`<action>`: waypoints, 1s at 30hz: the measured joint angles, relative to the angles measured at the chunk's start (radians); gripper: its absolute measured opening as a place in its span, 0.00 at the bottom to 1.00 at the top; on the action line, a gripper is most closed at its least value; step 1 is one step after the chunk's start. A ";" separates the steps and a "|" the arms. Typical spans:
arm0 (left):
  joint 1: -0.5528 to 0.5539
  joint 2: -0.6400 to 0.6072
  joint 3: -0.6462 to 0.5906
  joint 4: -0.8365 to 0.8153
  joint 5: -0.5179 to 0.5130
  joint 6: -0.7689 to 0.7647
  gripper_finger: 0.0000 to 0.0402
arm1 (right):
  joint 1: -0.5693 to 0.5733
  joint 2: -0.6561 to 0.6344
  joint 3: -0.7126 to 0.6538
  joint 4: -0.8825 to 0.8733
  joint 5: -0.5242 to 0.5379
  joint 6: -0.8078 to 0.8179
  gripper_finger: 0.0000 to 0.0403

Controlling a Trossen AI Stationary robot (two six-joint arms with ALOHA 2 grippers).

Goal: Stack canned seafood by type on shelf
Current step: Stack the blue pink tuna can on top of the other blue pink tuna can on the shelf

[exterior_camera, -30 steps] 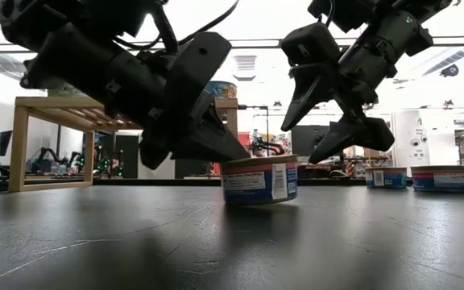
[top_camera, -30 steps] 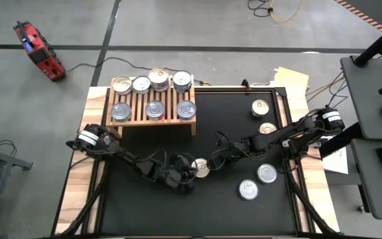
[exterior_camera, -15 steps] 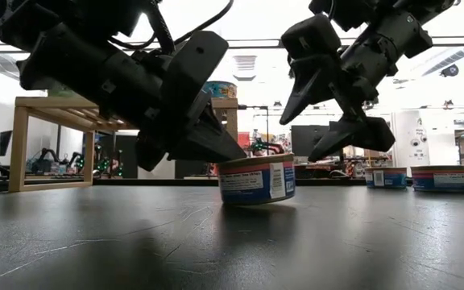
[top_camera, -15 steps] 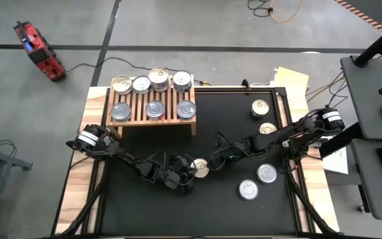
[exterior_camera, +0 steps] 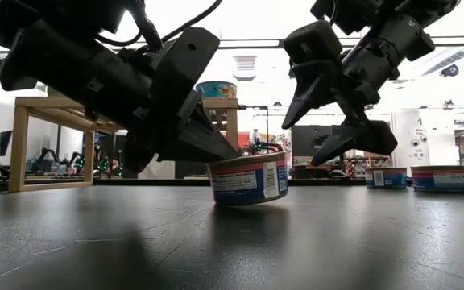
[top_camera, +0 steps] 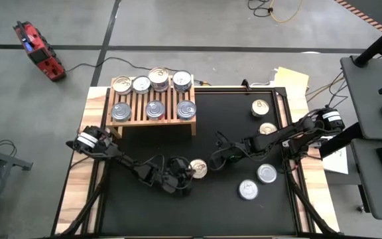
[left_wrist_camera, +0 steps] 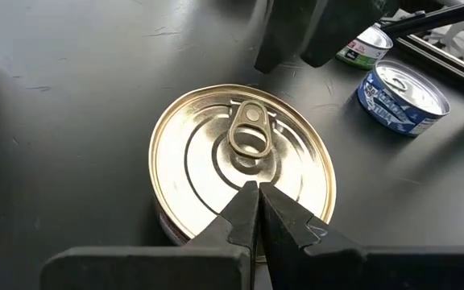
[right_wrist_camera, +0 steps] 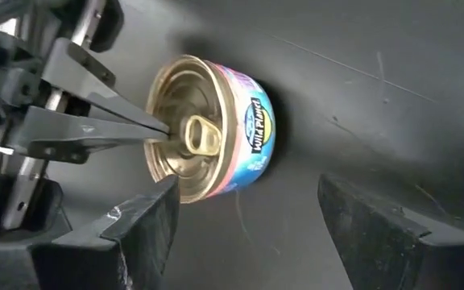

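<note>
The shelf [top_camera: 154, 119] already holds seven cans. One gold-lid can [exterior_camera: 245, 180] sits tipped on the mat. The left gripper [left_wrist_camera: 256, 197], pinched shut, presses its lid, dragging it to the left. The right gripper [exterior_camera: 329, 113] waits wide open just beside it.

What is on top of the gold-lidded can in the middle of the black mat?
The left end effector, shut, presses its fingertips on the gold-lidded can beside the pull tab. Whether they are hooked under the tab is hidden.

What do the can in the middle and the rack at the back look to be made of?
Can: metal, seemingly; shiny gold lid with pressed rings and pull tab, printed blue label around its side. Rack: light, apparently unpainted wood; slatted top of parallel strips.
</note>
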State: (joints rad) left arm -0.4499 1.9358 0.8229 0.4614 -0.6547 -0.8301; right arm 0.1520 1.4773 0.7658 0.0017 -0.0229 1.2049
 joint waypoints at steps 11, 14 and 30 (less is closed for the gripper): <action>-0.022 0.000 -0.037 0.085 -0.017 -0.021 0.00 | 0.000 0.000 0.000 0.027 -0.003 0.007 0.71; -0.032 0.000 -0.084 0.166 -0.017 -0.026 0.00 | 0.000 0.000 0.000 0.027 -0.005 0.011 0.71; -0.048 0.009 -0.124 0.230 -0.032 -0.025 0.00 | 0.000 0.001 0.000 0.069 -0.056 0.039 0.71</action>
State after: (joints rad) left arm -0.4975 1.9447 0.6985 0.6919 -0.6862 -0.8553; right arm 0.1520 1.4781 0.7658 0.0708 -0.0792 1.2434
